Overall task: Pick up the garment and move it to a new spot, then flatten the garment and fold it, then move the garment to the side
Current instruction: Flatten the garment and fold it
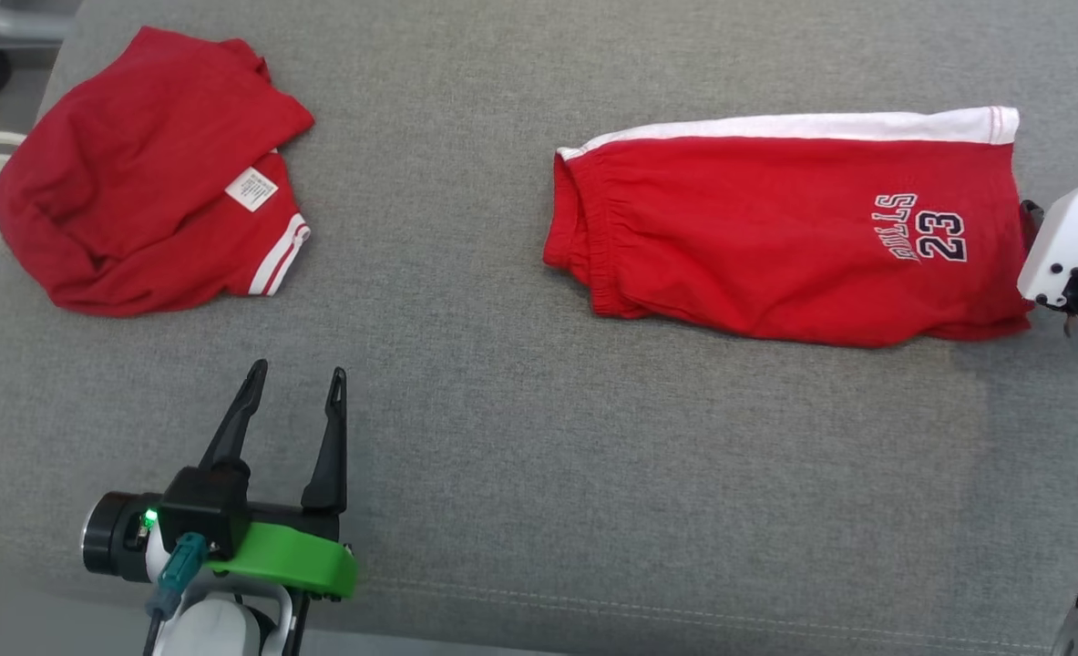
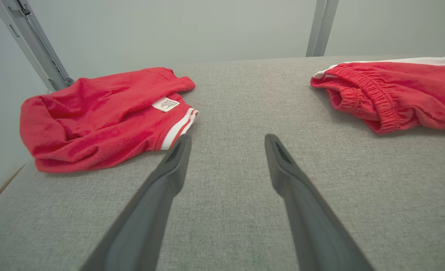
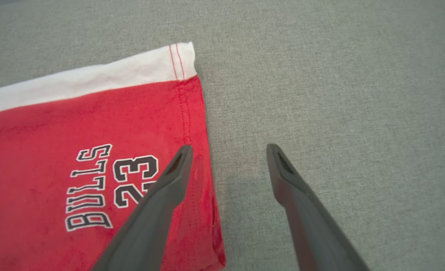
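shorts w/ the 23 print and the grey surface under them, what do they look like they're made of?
The shorts: soft knit, likely cotton jersey; matte, slightly fuzzy face, gathered elastic waistband, stitched hem. The lettering may be printed or flocked, cannot tell. The surface: woven upholstery-like fabric, heathered grey, matte; fine weave grain and a stitched seam near its front edge.

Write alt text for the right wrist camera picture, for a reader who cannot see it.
Red shorts with a white band and a "BULLS 23" print lie flat on a grey fabric surface. The right gripper points at their hem with its two dark fingers spread open, one over the shorts' edge and the other over bare fabric.
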